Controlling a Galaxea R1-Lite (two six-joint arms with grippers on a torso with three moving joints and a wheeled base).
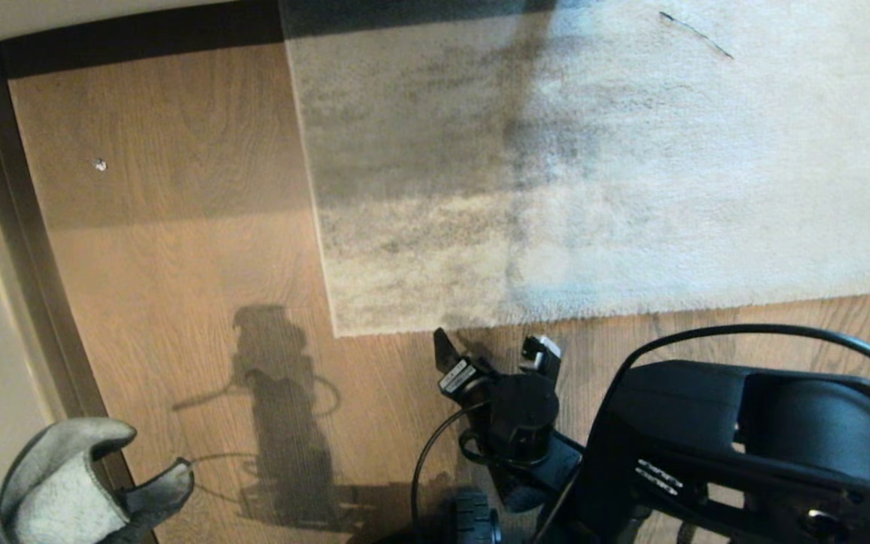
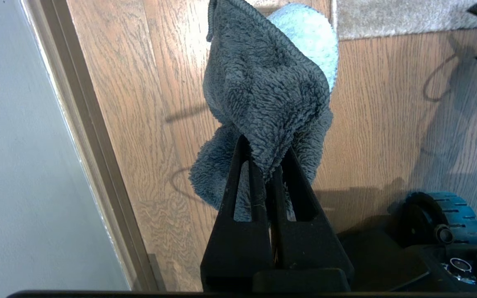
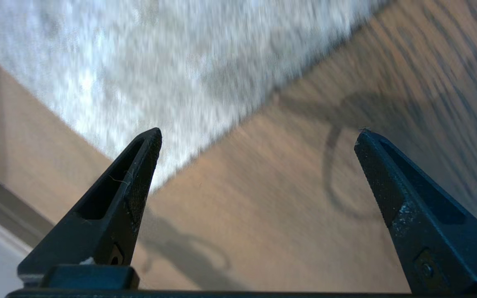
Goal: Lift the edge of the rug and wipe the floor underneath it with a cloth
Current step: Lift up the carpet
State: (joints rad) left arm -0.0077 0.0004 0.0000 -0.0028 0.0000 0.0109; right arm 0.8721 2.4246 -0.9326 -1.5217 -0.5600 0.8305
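The pale grey rug [image 1: 593,166] lies flat on the brown wood floor [image 1: 178,264]. Its square corner [image 1: 338,331] and near rug edge [image 1: 631,311] sit just ahead of my right gripper [image 1: 492,347]. That gripper hangs open over bare floor [image 3: 263,227] close to the rug corner [image 3: 157,182], with nothing between its fingers [image 3: 143,174]. My left gripper [image 2: 267,155] stays low at the left, shut on the fuzzy grey cloth [image 2: 263,82], which droops over it [image 1: 65,483].
A dark skirting strip [image 1: 27,227] and a pale wall run along the left and far side. A small speck [image 1: 100,164] lies on the planks. The robot's base wheel [image 2: 441,215] and a black cable [image 1: 745,331] are near the right arm.
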